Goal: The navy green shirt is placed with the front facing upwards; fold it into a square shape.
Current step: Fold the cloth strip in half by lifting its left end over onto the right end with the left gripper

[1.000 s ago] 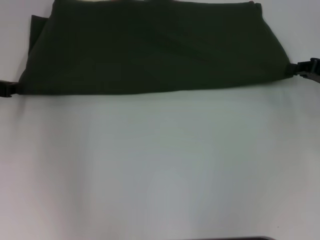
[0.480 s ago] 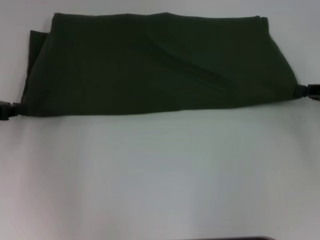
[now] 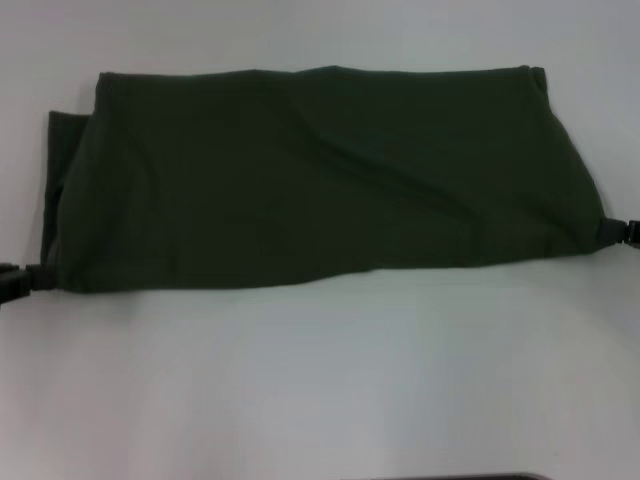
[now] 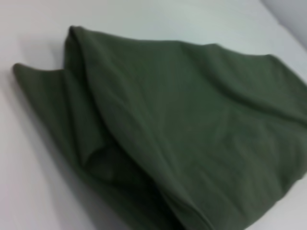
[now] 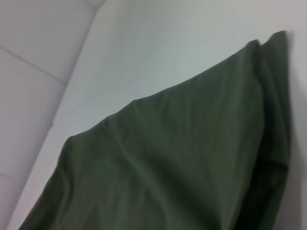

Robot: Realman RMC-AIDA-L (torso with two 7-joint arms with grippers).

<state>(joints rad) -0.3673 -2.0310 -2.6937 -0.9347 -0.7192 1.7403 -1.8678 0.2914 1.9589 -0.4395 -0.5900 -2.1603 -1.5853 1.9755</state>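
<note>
Navy green shirt (image 3: 320, 180) lies folded into a wide band on the white table (image 3: 320, 380), plain green side up, no lettering visible. Left gripper (image 3: 14, 280) pinches the near-left corner of the band at the picture's left edge; right gripper (image 3: 622, 231) pinches the near-right corner at the right edge. Cloth spans between them, near edge fairly taut. Left wrist view shows layered folds (image 4: 96, 158) at that end.
</note>
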